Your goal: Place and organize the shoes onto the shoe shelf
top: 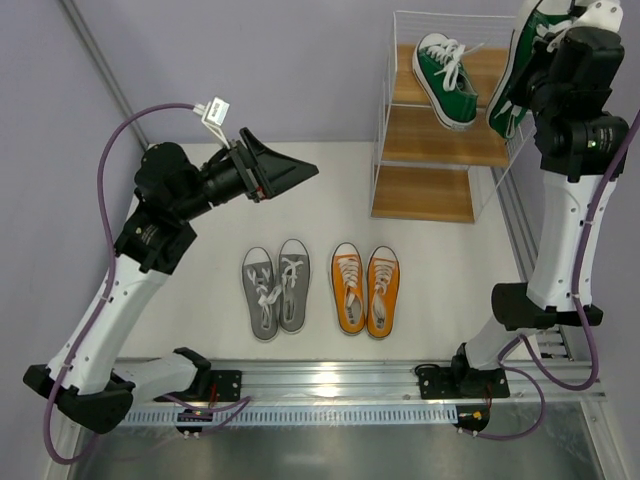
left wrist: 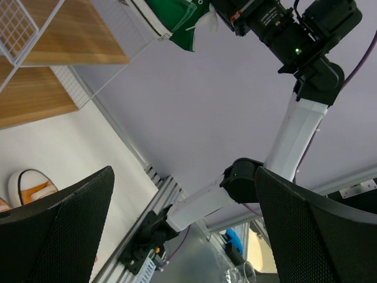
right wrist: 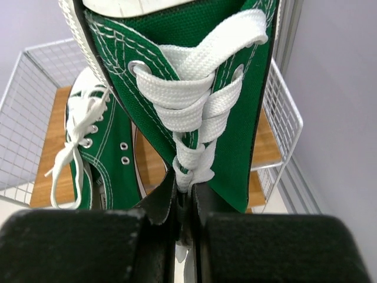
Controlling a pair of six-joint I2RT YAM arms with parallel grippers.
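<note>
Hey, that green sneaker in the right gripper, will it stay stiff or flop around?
Probably floppy at the grip: the right gripper pinches the held green sneaker by soft canvas near the laces, so it may swing. Its white rubber sole looks stiffer. Loose lace ends could snag the shelf's wire mesh.

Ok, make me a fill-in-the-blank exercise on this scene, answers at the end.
1. The shoe clamped in the right gripper is ___.
2. Its mate lies on the ___ board of the shoe shelf.
3. The left gripper is ___ and holds nothing.
4. On the table, the orange pair lies beside the ___ pair.
Missing words: green; top; open; grey.
</note>
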